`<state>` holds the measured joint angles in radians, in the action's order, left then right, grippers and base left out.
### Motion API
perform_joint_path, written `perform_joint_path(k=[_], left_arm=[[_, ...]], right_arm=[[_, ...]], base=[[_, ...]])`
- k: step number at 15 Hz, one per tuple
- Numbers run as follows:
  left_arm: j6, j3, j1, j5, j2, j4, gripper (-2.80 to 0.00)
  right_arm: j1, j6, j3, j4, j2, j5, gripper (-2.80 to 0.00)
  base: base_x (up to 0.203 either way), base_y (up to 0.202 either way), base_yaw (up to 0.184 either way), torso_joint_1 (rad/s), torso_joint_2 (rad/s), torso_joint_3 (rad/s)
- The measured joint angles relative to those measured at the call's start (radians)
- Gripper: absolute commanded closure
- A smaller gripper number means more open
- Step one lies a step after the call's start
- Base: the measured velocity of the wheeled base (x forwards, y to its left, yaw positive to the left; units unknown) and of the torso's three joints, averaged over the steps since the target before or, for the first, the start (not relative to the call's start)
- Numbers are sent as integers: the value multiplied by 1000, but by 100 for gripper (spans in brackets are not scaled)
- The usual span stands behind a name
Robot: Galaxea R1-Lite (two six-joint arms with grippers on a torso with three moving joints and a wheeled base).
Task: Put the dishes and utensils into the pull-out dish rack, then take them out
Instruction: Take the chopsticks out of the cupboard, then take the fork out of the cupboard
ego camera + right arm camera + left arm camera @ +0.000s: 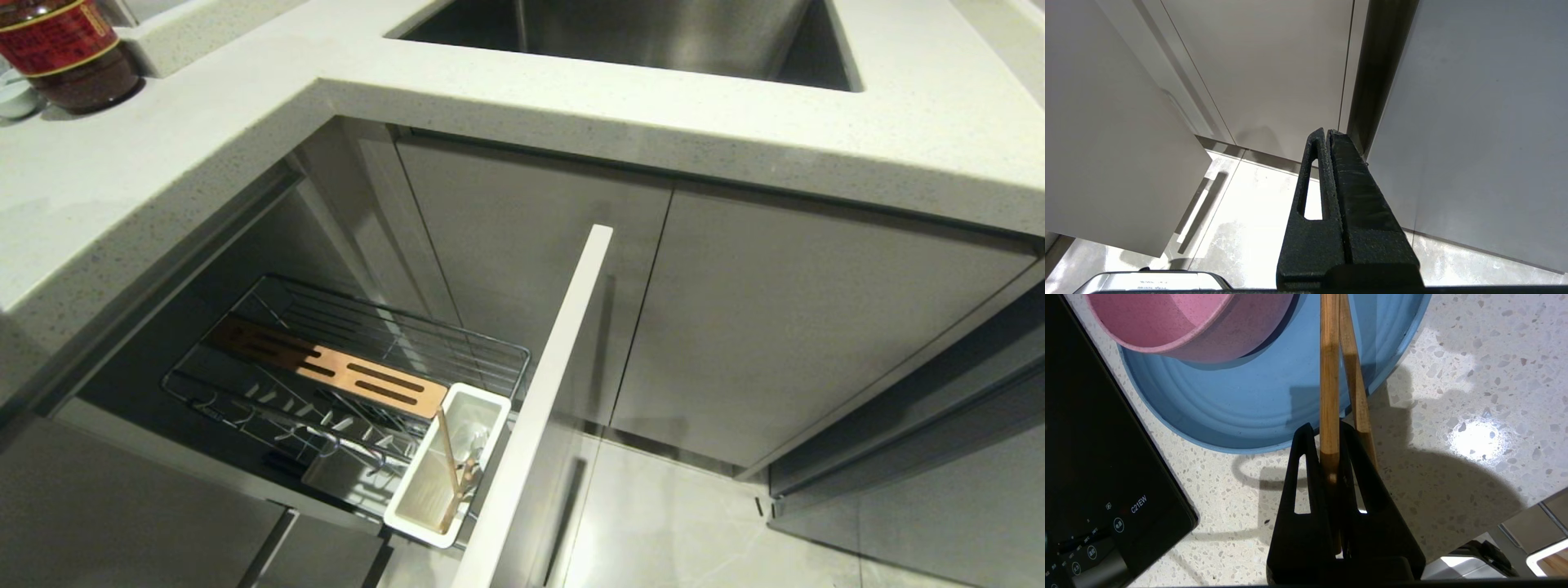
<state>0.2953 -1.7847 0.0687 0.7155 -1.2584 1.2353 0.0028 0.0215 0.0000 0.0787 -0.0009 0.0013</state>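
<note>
Lettering "C21EW" on black cooktop

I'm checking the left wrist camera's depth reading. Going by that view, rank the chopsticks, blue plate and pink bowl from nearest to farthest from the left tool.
1. Chopsticks: one clamped in the left tool, its mate alongside.
2. Light-blue plate: on the speckled countertop, just beyond the tips.
3. Pink bowl: sitting on the plate's far part, toward the black cooktop.
</note>
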Motion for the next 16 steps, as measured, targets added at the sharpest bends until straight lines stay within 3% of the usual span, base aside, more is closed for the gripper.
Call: perform_joint_path(k=[9,10,16], left_arm=[[0,3,-7,1,-1,-2,0],[0,2,-7,1,-1,-2,-280],[0,0,-8,4,7,-2,-280]], right_arm=[[0,0,0,0,0,0,0],[0,0,0,0,0,0,0],[0,0,0,0,0,0,0]], base=[[0,0,0,0,0,0],[0,0,0,0,0,0],[0,0,0,0,0,0]])
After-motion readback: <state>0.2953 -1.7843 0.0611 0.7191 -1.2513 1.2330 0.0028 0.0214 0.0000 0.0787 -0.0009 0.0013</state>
